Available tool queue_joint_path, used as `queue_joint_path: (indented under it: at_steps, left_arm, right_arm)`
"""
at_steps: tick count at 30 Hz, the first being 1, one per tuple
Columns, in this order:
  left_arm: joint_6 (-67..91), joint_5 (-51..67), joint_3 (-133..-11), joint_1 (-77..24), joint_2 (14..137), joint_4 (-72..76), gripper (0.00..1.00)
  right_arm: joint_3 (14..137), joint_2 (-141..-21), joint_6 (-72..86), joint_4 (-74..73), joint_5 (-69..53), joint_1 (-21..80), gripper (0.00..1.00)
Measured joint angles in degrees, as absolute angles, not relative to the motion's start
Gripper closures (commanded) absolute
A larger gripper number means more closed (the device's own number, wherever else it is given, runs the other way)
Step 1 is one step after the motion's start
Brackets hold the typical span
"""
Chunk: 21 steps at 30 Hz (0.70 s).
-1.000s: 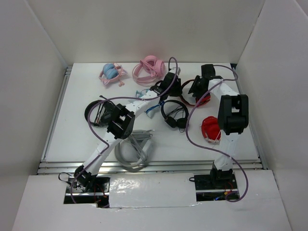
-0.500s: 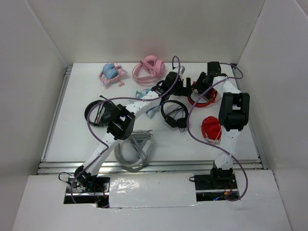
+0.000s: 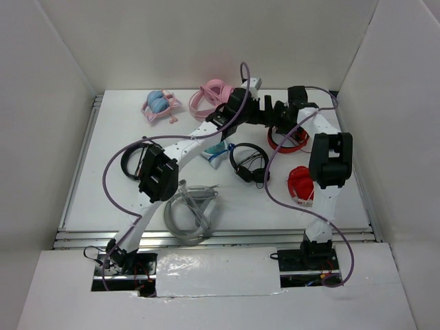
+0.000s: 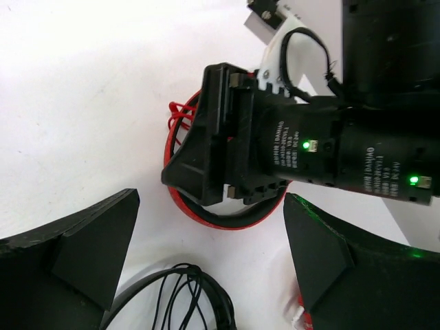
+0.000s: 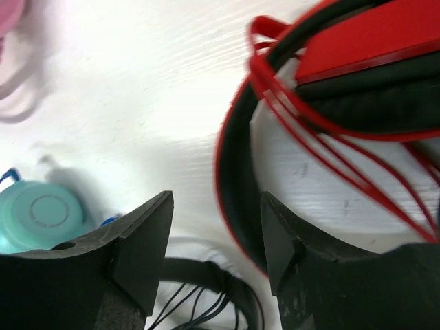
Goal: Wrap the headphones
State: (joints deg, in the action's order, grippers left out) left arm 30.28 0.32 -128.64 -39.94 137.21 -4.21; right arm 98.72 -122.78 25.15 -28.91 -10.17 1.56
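Observation:
The headphones (image 3: 294, 141) lie at the back right of the table, red cups and headband with the thin red cable looped over them. My left gripper (image 3: 264, 114) hovers just left of them and stands open and empty; in its wrist view the left gripper (image 4: 212, 213) frames the red headband (image 4: 227, 221) and the right gripper's black body (image 4: 275, 151). My right gripper (image 3: 279, 122) is over the headphones' left edge. In its own view the right gripper (image 5: 216, 206) is open, the headband (image 5: 237, 172) running between its fingers close to the right one, beside the cable loops (image 5: 330, 130).
A black on-ear pair (image 3: 249, 162) lies just in front of both grippers, with a teal item (image 3: 218, 150) to its left. A compact red pair (image 3: 300, 184) sits by the right arm. Pink headphones (image 3: 213, 96) and a pink-blue pair (image 3: 158, 103) are at the back, grey (image 3: 191, 213) and black (image 3: 134, 161) pairs nearer left.
My left gripper has opened wide and swung toward the back of the table. The right gripper's jaws have spread further over the headband.

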Motion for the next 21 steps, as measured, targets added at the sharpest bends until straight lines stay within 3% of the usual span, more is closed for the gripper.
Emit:
queue_joint_path:
  at_steps: [4,6,7,13,21]
  left_arm:
    - [29.6,0.3,-126.3,-39.7,133.8,-4.4,0.01]
    - [28.9,0.3,-125.3,-39.4,131.9,-5.5,0.01]
    - [28.8,0.3,-124.5,-39.2,130.8,-6.3,0.01]
    - [28.9,-0.3,-105.8,-33.4,112.1,-10.8,0.01]
    - [37.5,-17.3,-72.2,-23.0,70.7,-20.4,0.01]
  right_arm:
    - [99.1,-120.3,25.0,-29.4,-10.8,1.9,0.30]
    - [99.8,-118.3,25.0,-29.8,-10.8,1.6,0.16]
    - [100.1,-116.8,24.9,-30.0,-10.8,1.4,0.01]
    - [95.9,-100.1,24.6,-28.8,-7.1,0.7,0.00]
    - [68.8,-68.0,26.9,-23.6,2.7,1.0,0.00]
